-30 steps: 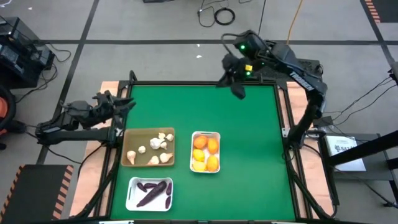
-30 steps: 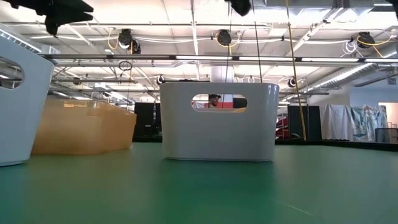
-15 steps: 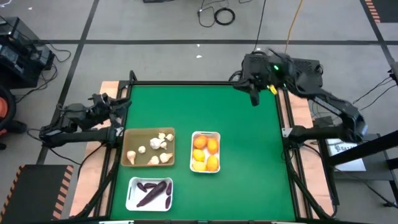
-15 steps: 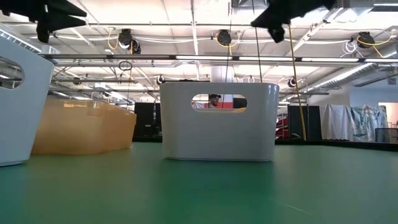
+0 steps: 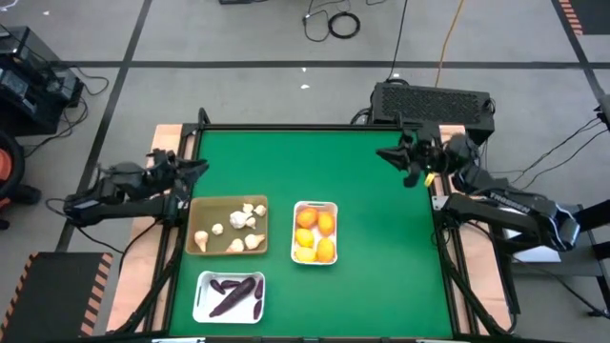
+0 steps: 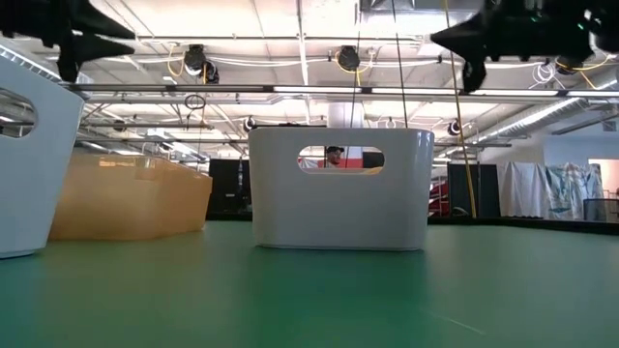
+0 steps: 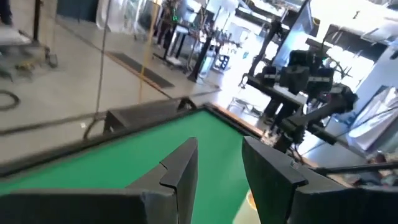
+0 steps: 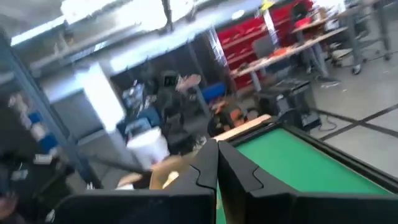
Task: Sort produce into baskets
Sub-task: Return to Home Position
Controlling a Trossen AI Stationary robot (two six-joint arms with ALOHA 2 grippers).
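Since food [image 5: 325, 250] lies in trays [image 5: 315, 203], right claw [image 5: 412, 162], pressed together near table [image 5: 381, 248] edge, should swing home high; left claw [image 5: 188, 168], spread, waits opposite.

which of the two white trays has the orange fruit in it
The white tray beside the tan tray, toward the right arm, holds the orange fruit; the other white tray holds dark purple vegetables.
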